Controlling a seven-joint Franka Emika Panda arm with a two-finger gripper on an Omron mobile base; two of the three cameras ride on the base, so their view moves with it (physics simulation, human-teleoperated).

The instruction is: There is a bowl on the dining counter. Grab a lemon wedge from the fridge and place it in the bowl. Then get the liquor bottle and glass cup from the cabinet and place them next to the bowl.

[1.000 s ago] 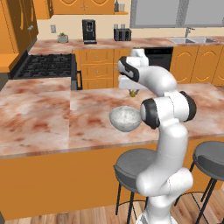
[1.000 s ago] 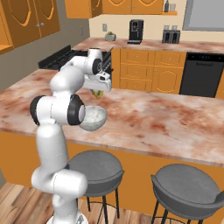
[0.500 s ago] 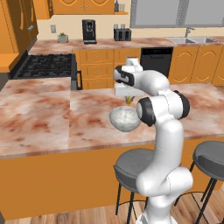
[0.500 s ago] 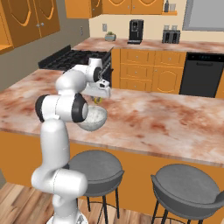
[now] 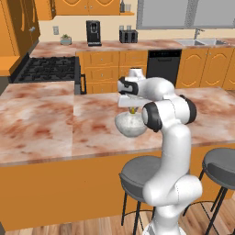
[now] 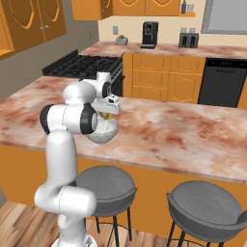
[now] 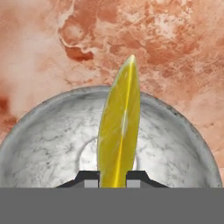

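- The claw (image 7: 113,180) is clamped on the lemon wedge (image 7: 119,127), one dark finger tip on each side of it, hanging right over the bowl (image 7: 52,135).
- Compared with a second ago, the arm has swung back from the middle of the dining counter (image 5: 41,124) and pulled in toward the near edge. The claw used to be out past the bowl; now it sits straight above it, and the wedge came along in the grip.
- The bowl itself hasn't budged: same spot on the counter, near the front edge, above the grey stool (image 5: 137,172).
- The bowl is a pale grey marbled thing with darker grey veining, round, with a flatter lighter patch at the bottom.
- The wedge is a thin yellow-green sliver seen edge-on, with a bright pale line along its spine, pointed at the far end, not yet in the bowl.
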